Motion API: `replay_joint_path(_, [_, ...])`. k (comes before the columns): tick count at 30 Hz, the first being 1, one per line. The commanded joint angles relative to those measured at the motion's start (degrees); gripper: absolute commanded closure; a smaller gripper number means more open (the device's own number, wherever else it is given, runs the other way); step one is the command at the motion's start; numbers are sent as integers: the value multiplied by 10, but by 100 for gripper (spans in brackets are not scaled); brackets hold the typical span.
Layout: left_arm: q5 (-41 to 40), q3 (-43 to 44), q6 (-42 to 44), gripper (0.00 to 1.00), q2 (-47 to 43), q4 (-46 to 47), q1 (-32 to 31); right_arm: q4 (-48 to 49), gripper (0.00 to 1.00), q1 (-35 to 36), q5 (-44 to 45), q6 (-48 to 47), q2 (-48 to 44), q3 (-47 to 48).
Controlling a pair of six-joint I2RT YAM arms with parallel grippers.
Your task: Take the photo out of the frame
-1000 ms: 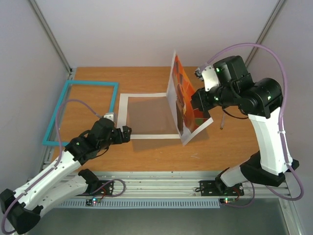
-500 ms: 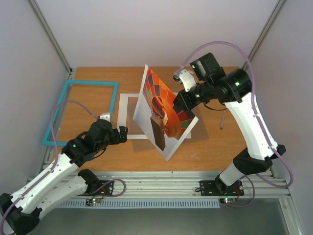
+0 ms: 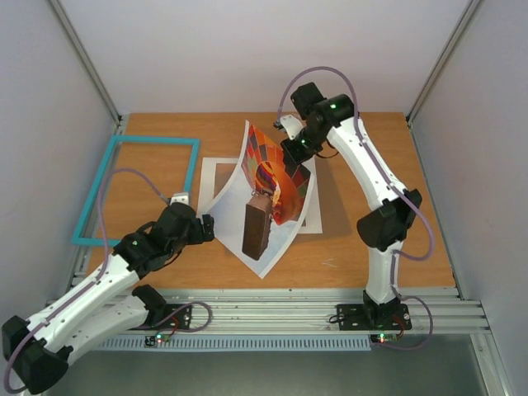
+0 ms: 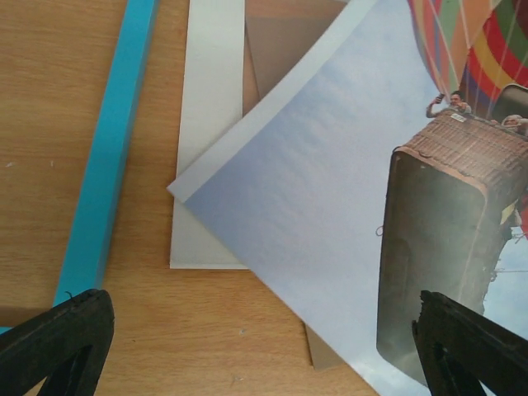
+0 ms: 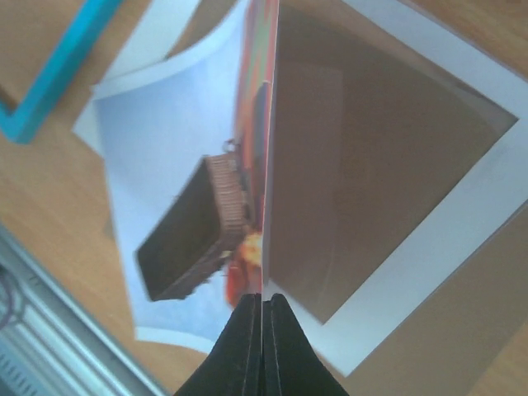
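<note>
Turquoise frame (image 3: 157, 141) lies flat at the far left. Left gripper (image 3: 206, 224) hangs next to it, jaws wide apart, gripping nothing. The photo (image 3: 256, 227) droops over the white mat (image 3: 208, 173), clear of the frame, top edge pinched tight by the right gripper (image 3: 293, 154).

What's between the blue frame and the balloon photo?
In the left wrist view, a strip of bare table, then the border of the white sheet, lie between the frame and the photo.

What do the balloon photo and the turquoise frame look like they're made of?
The photo: thin, flexible paper, likely; it curls where the right claw pinches its edge. The frame: smooth, evenly turquoise bars, painted wood or plastic, can't tell which.
</note>
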Motion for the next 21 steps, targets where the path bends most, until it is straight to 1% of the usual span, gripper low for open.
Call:
replay_joint_path(1, [-18, -14, 16, 1, 28, 58, 2, 24, 99, -13, 24, -68, 46, 30])
replay_joint_path(5, [-18, -13, 21, 1, 69, 71, 2, 41, 99, -27, 25, -92, 102, 40])
replay_joint_path(9, [3, -12, 25, 0, 108, 99, 4, 40, 99, -39, 32, -117, 161, 71])
replay_joint_path(12, [37, -9, 25, 1, 148, 114, 30, 38, 98, -46, 52, -132, 207, 96])
replay_joint_path(17, [123, 7, 17, 1, 219, 130, 101, 41, 87, -54, 60, -137, 247, 120])
replay_joint_path(21, [147, 24, 13, 1, 269, 136, 125, 51, 71, -58, 63, -123, 254, 118])
